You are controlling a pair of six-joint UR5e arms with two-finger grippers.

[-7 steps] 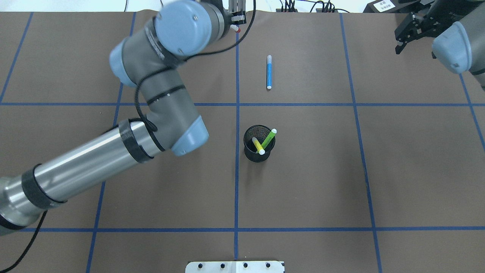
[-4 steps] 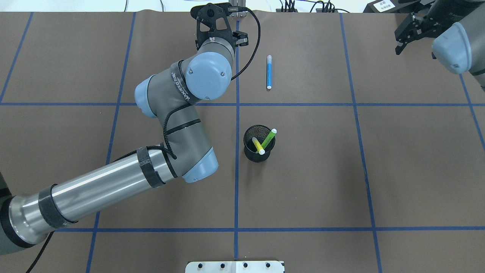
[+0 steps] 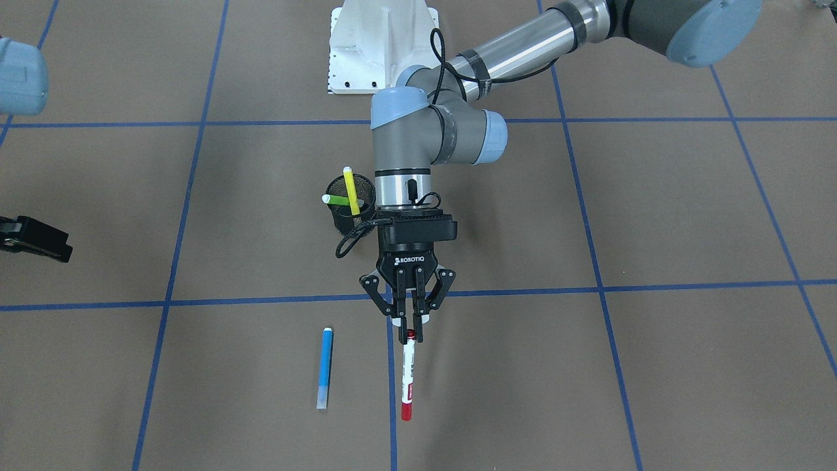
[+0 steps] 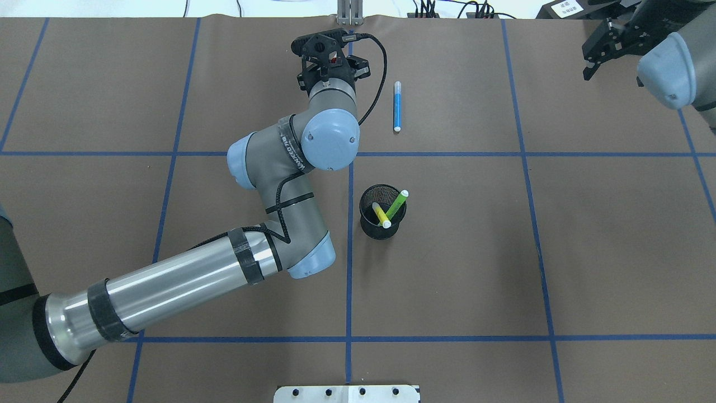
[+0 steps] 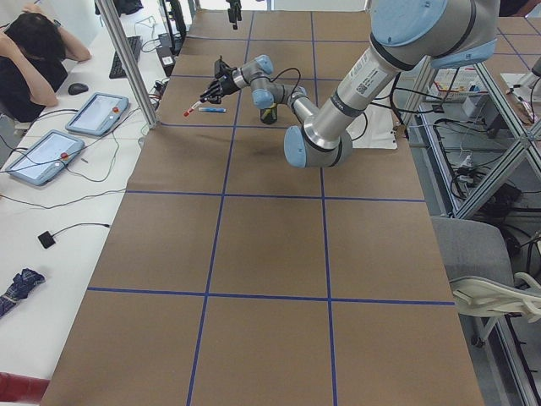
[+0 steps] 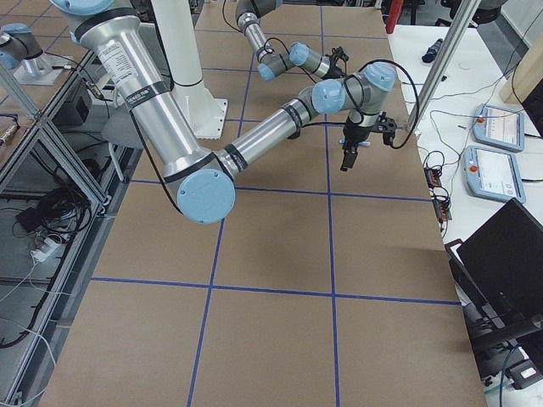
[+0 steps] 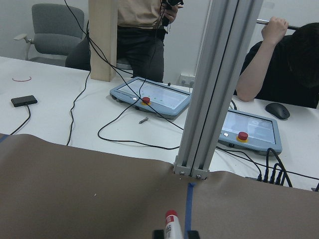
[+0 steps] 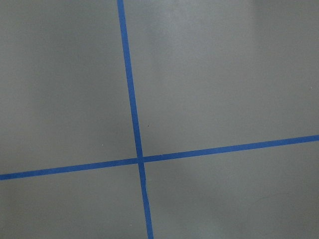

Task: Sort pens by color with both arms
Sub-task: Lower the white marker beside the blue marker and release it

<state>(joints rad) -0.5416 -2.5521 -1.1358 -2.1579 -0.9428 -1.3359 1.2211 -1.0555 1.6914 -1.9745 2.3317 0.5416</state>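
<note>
My left gripper (image 3: 410, 332) is shut on one red end of the white-bodied red pen (image 3: 408, 379), which slants down toward the table's far edge. The pen's red tip shows in the left wrist view (image 7: 171, 217). From overhead the gripper (image 4: 330, 51) is near the far edge, left of the blue pen (image 4: 397, 106), which lies flat on the table (image 3: 324, 368). The light green pen (image 4: 397, 204) and the yellow pen (image 4: 382, 215) stand in the black mesh cup (image 4: 382, 224). My right gripper (image 4: 611, 67) hangs open and empty over the far right corner.
The brown table cover carries a blue tape grid (image 4: 350, 154). An aluminium post (image 7: 214, 89) stands at the far edge ahead of the left gripper. Beyond it are a white desk with control pendants (image 7: 149, 97) and people. The right wrist view shows only bare cover.
My left arm has come down with the red pen in its gripper. The other pens, the cup and the right arm have not moved.
</note>
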